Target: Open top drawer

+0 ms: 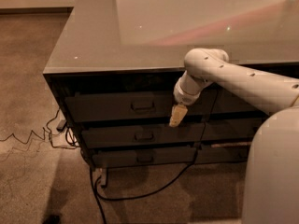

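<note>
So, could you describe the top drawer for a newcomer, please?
Under the grey countertop, find the left stack of dark grey drawers. The top drawer is uppermost, the pale gripper right of its metal bar handle; its front is taller than those below.

The dark grey top drawer (105, 108) sits shut, the gripper (177, 116) hanging just beside its central bar handle (142, 106).
</note>
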Controlling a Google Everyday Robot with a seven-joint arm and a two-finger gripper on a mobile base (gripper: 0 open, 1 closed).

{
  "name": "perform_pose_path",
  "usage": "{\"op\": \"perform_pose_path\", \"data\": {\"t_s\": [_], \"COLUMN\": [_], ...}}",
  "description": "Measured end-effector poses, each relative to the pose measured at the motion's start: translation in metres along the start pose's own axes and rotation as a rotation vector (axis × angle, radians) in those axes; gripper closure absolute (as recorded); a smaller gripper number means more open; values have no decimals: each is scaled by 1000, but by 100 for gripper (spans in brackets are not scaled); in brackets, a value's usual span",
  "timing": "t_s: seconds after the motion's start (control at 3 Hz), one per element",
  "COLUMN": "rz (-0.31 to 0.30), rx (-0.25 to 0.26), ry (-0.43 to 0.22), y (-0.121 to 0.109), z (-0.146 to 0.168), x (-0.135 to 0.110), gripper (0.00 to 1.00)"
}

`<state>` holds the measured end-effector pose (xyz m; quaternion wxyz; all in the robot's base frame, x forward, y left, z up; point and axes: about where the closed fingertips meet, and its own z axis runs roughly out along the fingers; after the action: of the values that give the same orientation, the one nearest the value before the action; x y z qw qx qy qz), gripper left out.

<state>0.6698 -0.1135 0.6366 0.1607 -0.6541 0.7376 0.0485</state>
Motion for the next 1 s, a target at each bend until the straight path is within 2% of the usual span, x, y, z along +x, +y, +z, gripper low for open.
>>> {"op": "perform_pose_path", "data": {"t_s": [0.33,1.0], "rz": [-11,13], "rx": [-27,-49], "ry": [76,145], "y": [19,40], "z": [-18,-42], "x": [11,29], "gripper": [42,88]}}
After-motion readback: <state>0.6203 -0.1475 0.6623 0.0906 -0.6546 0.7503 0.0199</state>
